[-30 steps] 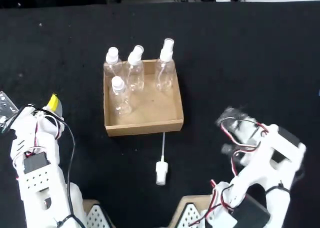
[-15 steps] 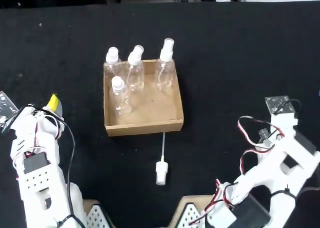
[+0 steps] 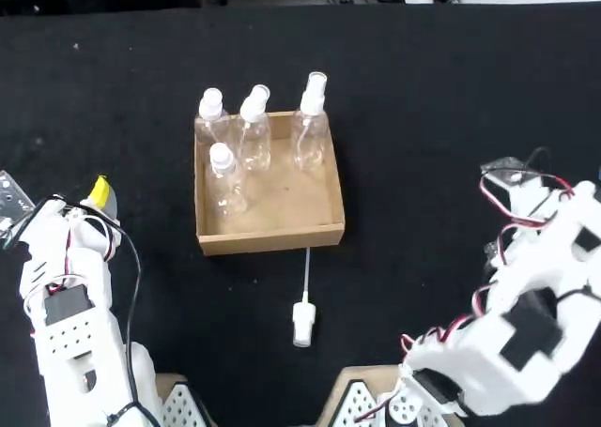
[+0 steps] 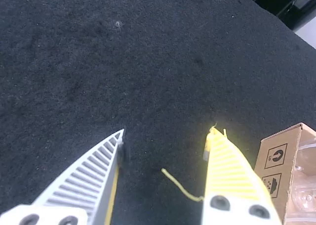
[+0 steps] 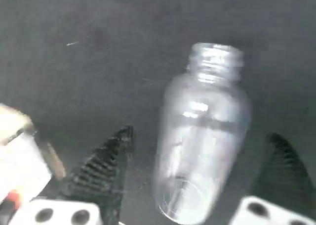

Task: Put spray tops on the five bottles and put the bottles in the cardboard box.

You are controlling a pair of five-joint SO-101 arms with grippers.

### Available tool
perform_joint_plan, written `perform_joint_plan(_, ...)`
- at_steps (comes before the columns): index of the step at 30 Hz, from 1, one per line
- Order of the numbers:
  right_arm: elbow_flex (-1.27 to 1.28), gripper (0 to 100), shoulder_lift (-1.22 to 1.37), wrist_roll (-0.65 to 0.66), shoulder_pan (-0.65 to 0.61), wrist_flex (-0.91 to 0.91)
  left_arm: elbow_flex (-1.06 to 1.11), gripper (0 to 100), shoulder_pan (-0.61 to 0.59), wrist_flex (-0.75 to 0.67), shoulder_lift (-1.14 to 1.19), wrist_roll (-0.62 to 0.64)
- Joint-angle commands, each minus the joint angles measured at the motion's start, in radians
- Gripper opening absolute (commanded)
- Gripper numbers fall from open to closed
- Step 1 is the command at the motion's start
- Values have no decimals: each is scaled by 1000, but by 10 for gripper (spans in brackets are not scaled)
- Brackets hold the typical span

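Your right claw (image 5: 200,134) is spread wide, one finger on each side of the uncapped clear plastic bottle (image 5: 202,106), well right of the brown cardboard box (image 3: 270,237). The bottle looks light, thin-walled and slick, so grip it gently at mid-body, below the threaded neck. Left of the box, your left claw (image 4: 167,131) gapes empty.

Right gripper (image 5: 200,133) spread wide over black table (image 5: 74,47); clear bottle (image 5: 200,111), threaded neck uncapped and pointing away from wrist, lies between dark ribbed fingers (image 5: 106,165), touching neither
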Motion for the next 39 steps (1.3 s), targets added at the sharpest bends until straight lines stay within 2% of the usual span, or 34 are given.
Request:
perform_joint_plan(1, -82, 354, 25, 75, 3, 52, -16, 234, -15, -26, -21, 2)
perform_joint_plan(4, -76, 354, 25, 77, 21, 12, -18, 234, -13, -26, -21, 2)
perform_joint_plan(12, 136, 350, 21, 75, 69, -281, -18, 234, -13, -26, -21, 2)
perform_joint_plan(14, 150, 307, 21, 71, 66, -296, -18, 234, -13, -26, -21, 2)
perform_joint_plan(17, 154, 160, 21, 66, 61, -296, -16, 234, -13, -26, -21, 2)
perform_joint_plan(19, 142, 34, 19, 8, 61, -302, -16, 234, -13, -26, -21, 2)
perform_joint_plan(20, 122, 4, 18, -31, 60, -301, -16, 234, -13, -26, -21, 2)
perform_joint_plan(22, 82, 34, 1, -103, 66, -296, -16, 234, -13, -26, -21, 2)
perform_joint_plan(28, 54, 10, -116, -288, 58, -295, -25, 234, -15, -5, -21, 2)
perform_joint_plan(31, 50, 10, -194, -420, 58, -295, -117, 234, -7, 104, -23, -61)
perform_joint_plan(35, 54, 10, -294, -559, 58, -295, -351, 234, 39, 350, -12, -164)
perform_joint_plan(39, 53, 10, -334, -603, 60, -295, -565, 234, 133, 565, -9, -311)
